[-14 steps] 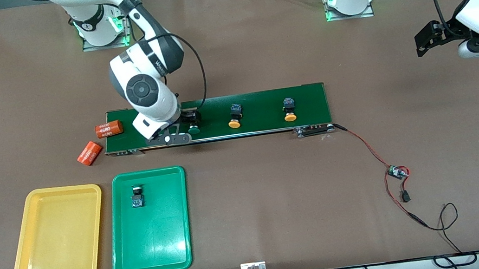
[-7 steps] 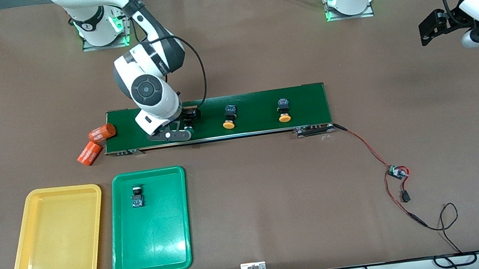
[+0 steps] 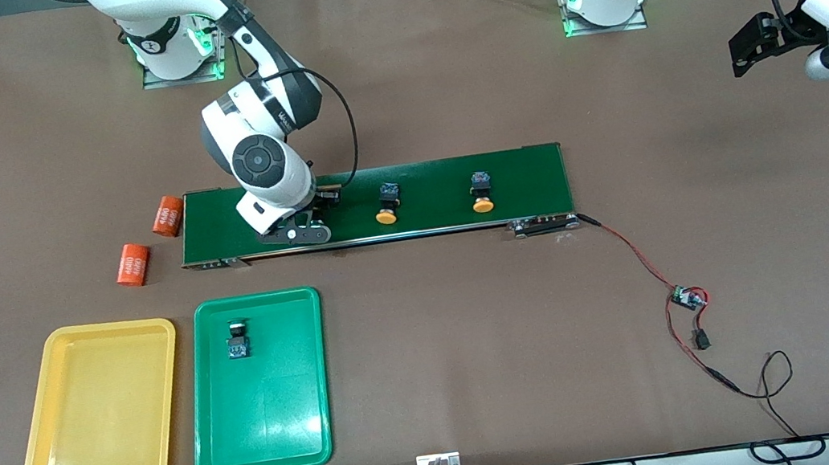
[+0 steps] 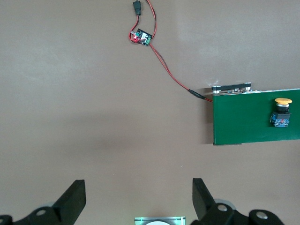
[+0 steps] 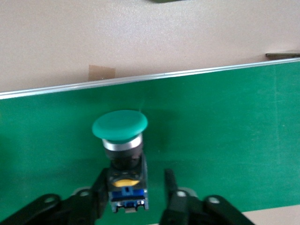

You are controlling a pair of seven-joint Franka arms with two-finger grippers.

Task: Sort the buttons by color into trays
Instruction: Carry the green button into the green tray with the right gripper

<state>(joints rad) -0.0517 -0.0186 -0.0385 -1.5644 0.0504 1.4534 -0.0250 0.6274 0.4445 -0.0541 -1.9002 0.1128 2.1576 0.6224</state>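
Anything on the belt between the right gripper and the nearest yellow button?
No: the front view shows bare green belt from the right gripper, down at the green button, to the nearest yellow button.

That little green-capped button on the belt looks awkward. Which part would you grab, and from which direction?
Probably the boxy black-and-blue body, not the cap. The green-capped button lies on its side on the conveyor belt, so its flat body sides face outward, while the domed cap is round and likely slippery. Come down from above with one jaw on each side of the body, as the right gripper is placed now.
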